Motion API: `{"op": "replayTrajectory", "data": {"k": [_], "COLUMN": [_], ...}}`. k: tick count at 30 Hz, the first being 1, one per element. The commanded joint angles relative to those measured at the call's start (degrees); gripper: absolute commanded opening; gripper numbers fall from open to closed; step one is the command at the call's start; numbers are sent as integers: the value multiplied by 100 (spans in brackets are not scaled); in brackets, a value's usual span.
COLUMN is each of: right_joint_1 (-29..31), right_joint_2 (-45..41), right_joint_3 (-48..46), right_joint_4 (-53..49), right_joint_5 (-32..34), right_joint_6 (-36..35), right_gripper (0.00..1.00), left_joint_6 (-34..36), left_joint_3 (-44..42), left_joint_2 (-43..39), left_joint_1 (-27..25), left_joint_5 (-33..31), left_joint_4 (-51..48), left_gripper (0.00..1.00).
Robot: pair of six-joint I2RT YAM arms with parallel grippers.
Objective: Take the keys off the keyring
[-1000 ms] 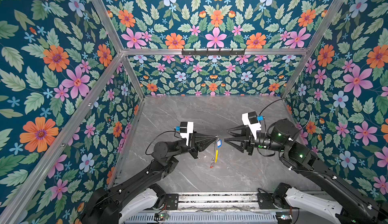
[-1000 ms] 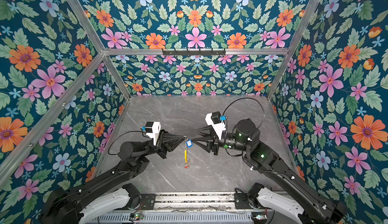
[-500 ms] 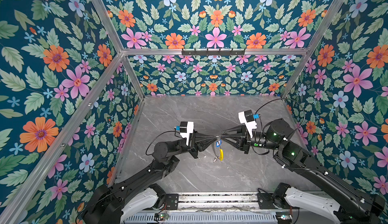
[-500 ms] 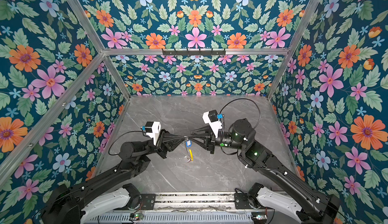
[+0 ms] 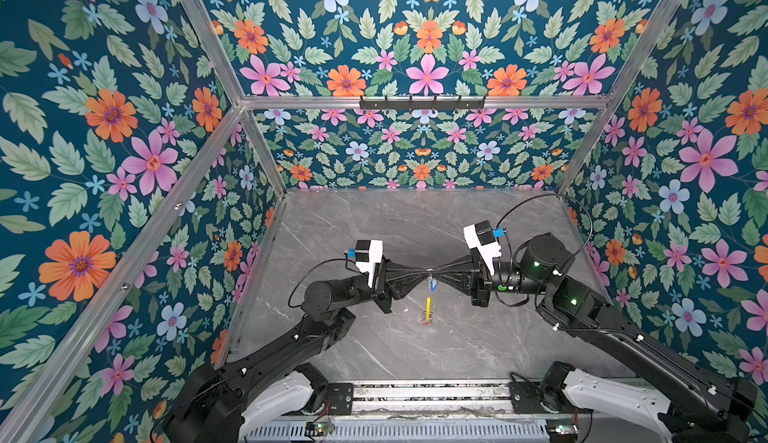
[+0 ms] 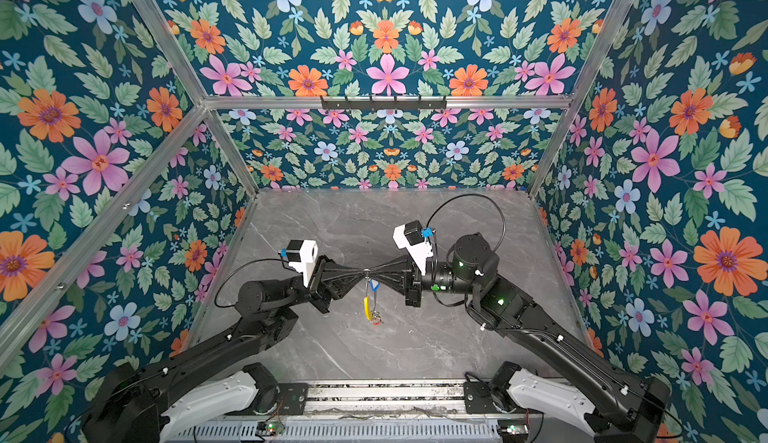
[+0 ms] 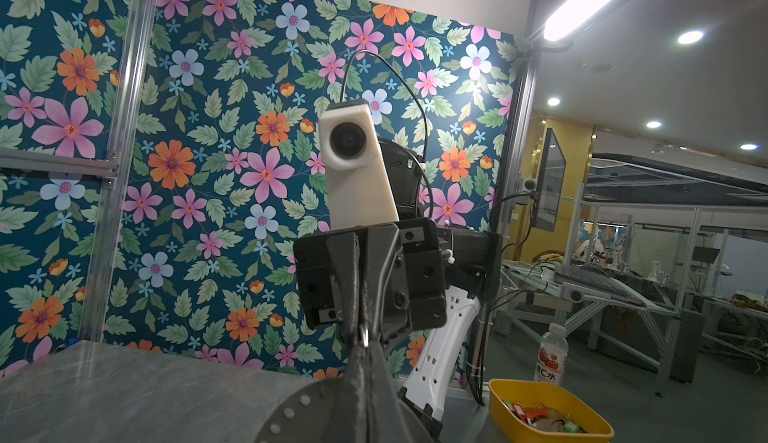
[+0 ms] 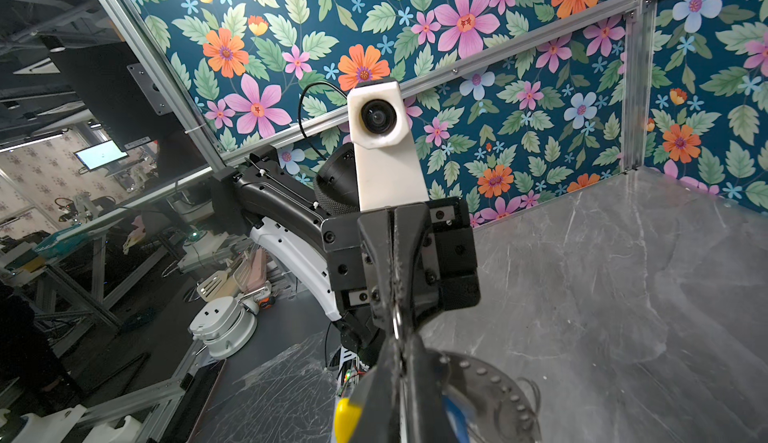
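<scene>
Marble table point(image 5: 374, 220) beneath; left gripper point(image 5: 422, 273) clamps keyring point(image 5: 427, 304), right gripper point(image 5: 440, 271) closed alongside, hold unclear; tugging could slip wire, dropping keys point(image 6: 376, 318).

Over the grey marble tabletop point(image 5: 415, 220), the left gripper point(image 5: 424, 273) and right gripper point(image 5: 436, 272) meet tip to tip, both clamped on the top of the keyring point(image 5: 427, 306), which hangs edge-on, blue tag point(image 5: 433, 284) high, red tag point(image 5: 424, 323) lowest
</scene>
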Motion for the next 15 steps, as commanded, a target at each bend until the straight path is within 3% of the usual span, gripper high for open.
{"op": "replayTrajectory", "data": {"k": [1, 7, 9, 11, 15], "right_joint_1": [26, 24, 26, 25, 25], "right_joint_2": [37, -39, -68, -8, 192], "right_joint_3": [20, 169, 364, 595, 1010], "right_joint_4": [96, -462, -1105, -1799, -3084], "right_joint_5": [-92, 332, 714, 955, 1087], "right_joint_6": [-9, -211, -392, -573, -904], "right_gripper": [0, 0, 0, 0, 0], "left_joint_6": [35, 131, 356, 600, 793], "left_joint_3": [8, 90, 168, 212, 487], "left_joint_2": [-3, -173, -398, -636, -762], "left_joint_1": [-6, 25, 54, 73, 96], "left_joint_5": [-51, -206, -270, -328, -251], "left_joint_4": [275, -420, -1148, -1837, -2914], "left_gripper": [0, 0, 21, 32, 39]}}
